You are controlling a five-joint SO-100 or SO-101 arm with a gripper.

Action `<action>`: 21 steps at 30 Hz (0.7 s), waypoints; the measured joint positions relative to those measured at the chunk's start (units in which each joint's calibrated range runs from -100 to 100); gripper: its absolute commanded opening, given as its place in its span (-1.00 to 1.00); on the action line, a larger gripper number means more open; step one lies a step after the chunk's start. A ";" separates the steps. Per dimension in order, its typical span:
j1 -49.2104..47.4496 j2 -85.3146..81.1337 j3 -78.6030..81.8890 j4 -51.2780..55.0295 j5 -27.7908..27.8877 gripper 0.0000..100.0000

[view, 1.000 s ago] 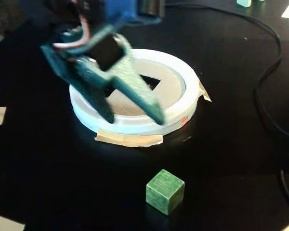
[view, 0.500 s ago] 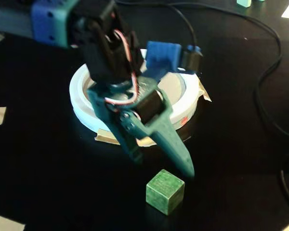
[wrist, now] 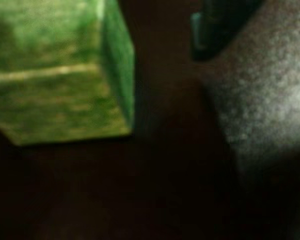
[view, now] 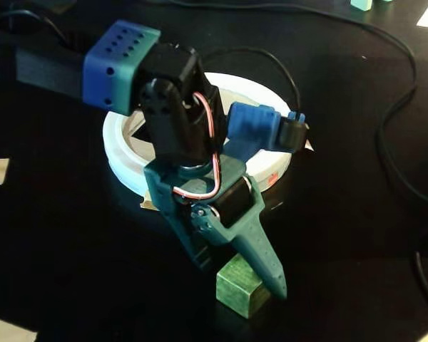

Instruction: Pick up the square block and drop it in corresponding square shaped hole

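1. We see the gripper [view: 242, 276] low over the black table [view: 71, 242], its teal fingers spread apart on either side of the square block [view: 237, 291].
2. The block sits on the table in front of the white ring [view: 121, 160], nothing pinching it.
3. In the wrist view the block [wrist: 55, 75] fills the upper left, blurred, with one finger tip [wrist: 215, 30] apart at the upper right.
4. The arm hides most of the tan disc; we cannot make out the square hole.
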 measured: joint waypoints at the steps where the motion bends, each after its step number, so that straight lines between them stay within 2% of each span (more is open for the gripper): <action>1: 0.00 0.00 0.00 0.00 0.00 0.73; 4: 0.00 0.00 -0.20 0.00 0.00 0.50; 5: 0.00 0.00 -0.20 0.00 -0.10 0.32; 8: 0.00 0.00 -0.20 0.00 -0.20 0.08; 18: 0.00 0.00 -0.20 0.00 -0.20 -0.28; 21: 0.00 0.00 -0.20 0.00 -0.20 -0.33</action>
